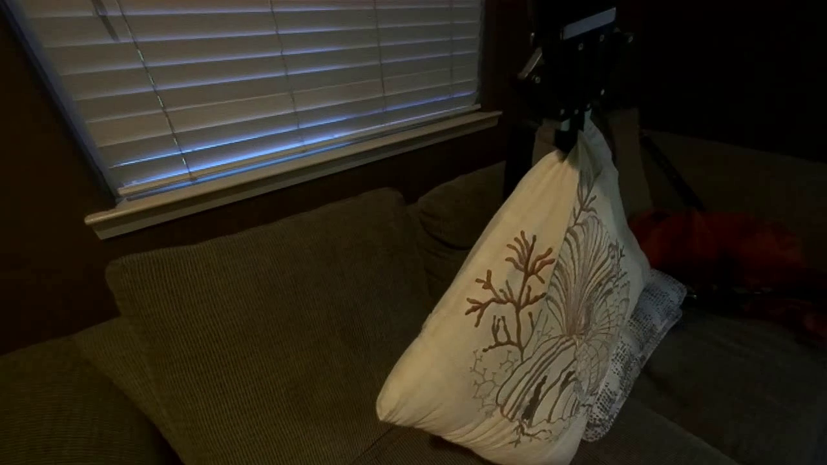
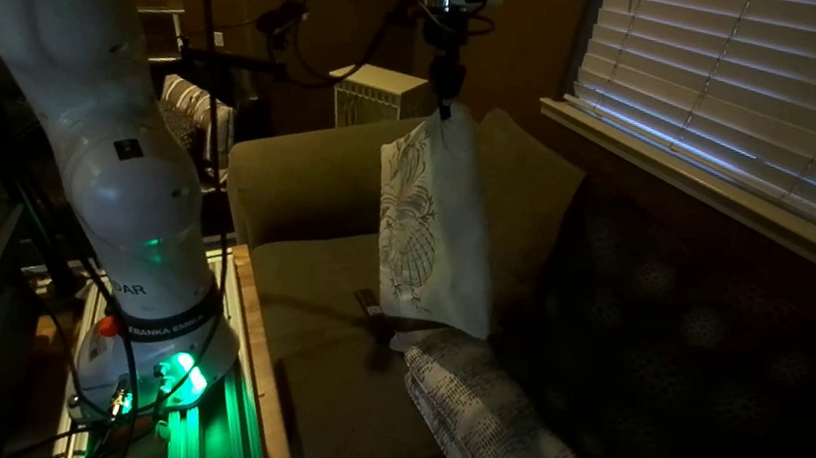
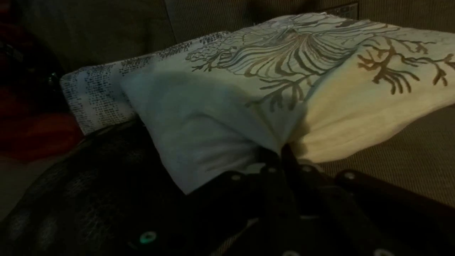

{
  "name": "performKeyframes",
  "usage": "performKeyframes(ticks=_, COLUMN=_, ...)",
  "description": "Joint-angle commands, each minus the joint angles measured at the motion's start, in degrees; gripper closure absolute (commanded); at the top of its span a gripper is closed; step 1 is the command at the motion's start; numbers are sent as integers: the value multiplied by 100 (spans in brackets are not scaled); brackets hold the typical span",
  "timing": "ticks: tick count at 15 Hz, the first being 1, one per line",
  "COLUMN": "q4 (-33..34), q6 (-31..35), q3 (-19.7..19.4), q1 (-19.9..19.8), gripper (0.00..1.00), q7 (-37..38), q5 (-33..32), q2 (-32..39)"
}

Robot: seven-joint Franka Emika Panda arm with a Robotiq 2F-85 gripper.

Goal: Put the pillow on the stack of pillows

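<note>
The cream-white pillow point(image 1: 517, 336) with reddish-brown coral embroidery hangs tilted from my gripper point(image 1: 568, 139) above the sofa seat. It also shows in an exterior view point(image 2: 430, 239) and in the wrist view point(image 3: 341, 67). My gripper point(image 2: 444, 109) is shut on its pinched top edge; the fabric bunches between the fingertips point(image 3: 282, 151). The stack's pale pillow with dark dotted pattern point(image 2: 486, 417) lies on the seat, partly behind the held pillow in an exterior view point(image 1: 646, 349). I cannot tell whether the held pillow's lower edge touches it. I cannot make out a separate second stack pillow.
Olive back cushions point(image 1: 271, 310) stand below the window sill point(image 1: 291, 174). Dark fabric with pale snowflake-like motifs point(image 2: 675, 332) covers part of the sofa. A remote point(image 2: 370, 304) lies on the seat by the held pillow. The sofa arm point(image 2: 313, 178) stands behind; a red-orange item point(image 1: 723, 245) lies farther along.
</note>
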Motion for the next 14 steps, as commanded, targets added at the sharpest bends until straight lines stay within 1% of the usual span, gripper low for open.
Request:
performKeyframes(ticks=1, q4=-450, q6=-44, q3=140, q1=-200, gripper=99, q7=112, q5=-282, q2=-732)
performKeyframes(ticks=4, q4=-824, q6=121, q3=127, q1=-399, gripper=99, q7=177, q5=-389, q2=-1197)
performKeyframes(ticks=8, q4=-1289, q6=627, q3=71, q1=-781, gripper=99, q7=325, q5=-377, q2=-1753)
performKeyframes(ticks=11, q4=-1528, q6=939, q3=81, q1=-1096, gripper=99, q7=240, q5=-608, q2=-2020)
performKeyframes(ticks=14, q4=-1631, q6=1186, q3=50, q1=-1373, gripper=99, q7=192, q5=-785, q2=-2141)
